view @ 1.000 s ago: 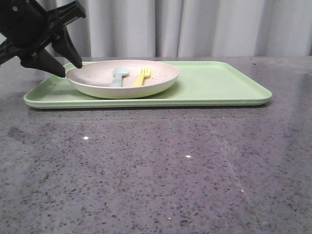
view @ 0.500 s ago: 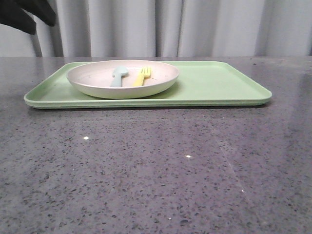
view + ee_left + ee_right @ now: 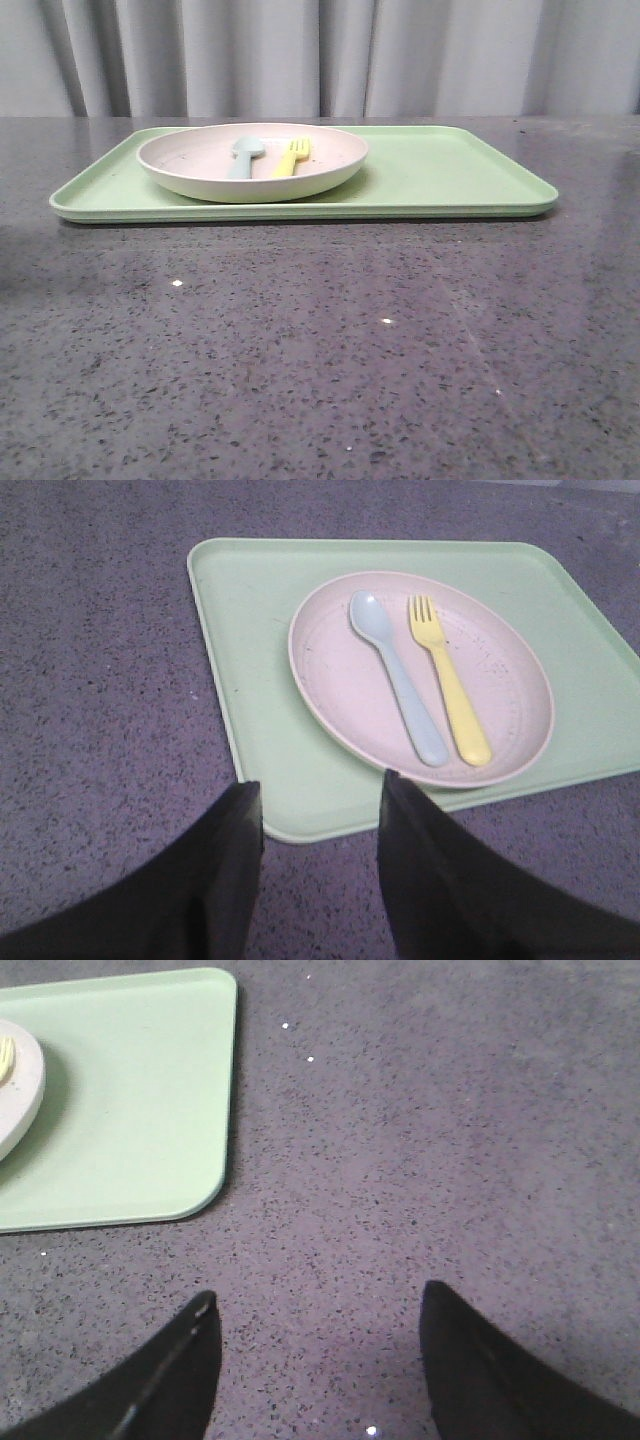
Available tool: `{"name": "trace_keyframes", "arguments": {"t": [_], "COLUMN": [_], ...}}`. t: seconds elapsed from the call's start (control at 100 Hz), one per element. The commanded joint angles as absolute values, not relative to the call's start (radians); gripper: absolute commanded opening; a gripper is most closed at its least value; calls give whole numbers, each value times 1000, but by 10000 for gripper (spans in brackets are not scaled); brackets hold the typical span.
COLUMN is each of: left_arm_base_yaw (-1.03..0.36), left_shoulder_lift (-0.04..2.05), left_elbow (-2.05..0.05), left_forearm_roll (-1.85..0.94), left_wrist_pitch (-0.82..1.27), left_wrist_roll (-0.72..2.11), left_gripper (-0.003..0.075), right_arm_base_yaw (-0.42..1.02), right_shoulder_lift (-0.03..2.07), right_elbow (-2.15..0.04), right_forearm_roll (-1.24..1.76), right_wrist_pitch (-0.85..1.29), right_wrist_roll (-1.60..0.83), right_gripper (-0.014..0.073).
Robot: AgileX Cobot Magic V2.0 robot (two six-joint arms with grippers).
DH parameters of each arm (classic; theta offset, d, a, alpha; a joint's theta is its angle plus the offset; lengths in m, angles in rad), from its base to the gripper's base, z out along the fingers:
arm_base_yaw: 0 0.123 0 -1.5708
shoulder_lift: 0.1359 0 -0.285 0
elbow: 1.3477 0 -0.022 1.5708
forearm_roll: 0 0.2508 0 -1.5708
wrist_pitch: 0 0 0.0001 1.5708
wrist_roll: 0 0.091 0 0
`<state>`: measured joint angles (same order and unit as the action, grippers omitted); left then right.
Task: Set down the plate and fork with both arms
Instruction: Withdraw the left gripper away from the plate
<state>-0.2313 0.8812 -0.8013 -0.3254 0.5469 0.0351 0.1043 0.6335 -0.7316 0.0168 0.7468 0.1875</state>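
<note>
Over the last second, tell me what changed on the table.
The left claw, which was open at the plate's left rim, pulled up and away out of the front view; it holds nothing. The plate, fork and spoon on the green tray did not move.

Neither gripper was seen in the front view. In the right wrist view, the plate [image 3: 16, 1085] and tray [image 3: 130, 1100] beyond the right gripper [image 3: 318, 1305] were cut off, and only a fork [image 3: 6, 1058] sliver was seen.
</note>
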Motion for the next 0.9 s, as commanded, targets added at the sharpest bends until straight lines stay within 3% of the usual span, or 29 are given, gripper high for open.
{"name": "trace_keyframes", "arguments": {"t": [0.0,0.48,0.89], "left_arm_base_yaw": [-230,-230,-230], "left_shoulder_lift": [821,658,649], "left_elbow": [-808,-785,-784], "left_forearm_roll": [-329,-228,-227], "left_wrist_pitch": [517,609,632], "left_wrist_roll": [28,28,28], "left_gripper": [282,282,282], "right_arm_base_yaw": [131,334,503], "right_shoulder_lift": [689,1139,1547], "right_elbow": [-790,-1255,-1681], "right_forearm_roll": [16,16,16], "right_wrist_pitch": [668,830,985], "right_wrist_roll": [175,174,175], "right_gripper": [450,445,445]}}
